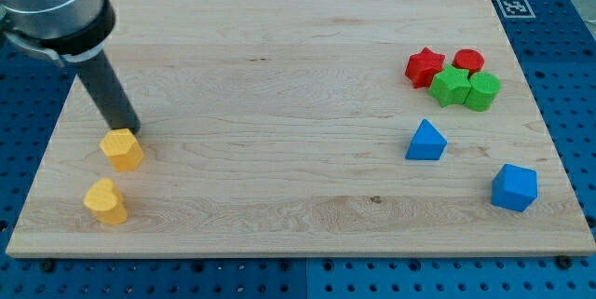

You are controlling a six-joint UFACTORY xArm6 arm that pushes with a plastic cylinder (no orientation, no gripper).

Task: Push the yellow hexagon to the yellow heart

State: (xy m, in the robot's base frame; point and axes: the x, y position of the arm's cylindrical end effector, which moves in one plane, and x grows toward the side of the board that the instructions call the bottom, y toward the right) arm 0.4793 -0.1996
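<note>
The yellow hexagon [122, 148] lies near the view's left edge of the wooden board [279, 103]. The yellow heart [105, 200] lies just below it, slightly to the left, with a small gap between them. My tip [130, 130] stands right at the hexagon's upper edge, touching or nearly touching it. The dark rod slants up and to the left toward the arm at the view's top left.
At the view's right, a red star [425, 65], a red round block [468, 60], a green star [452, 86] and a green block [483, 90] huddle together. A blue triangle [426, 141] and a blue block [514, 187] lie below them.
</note>
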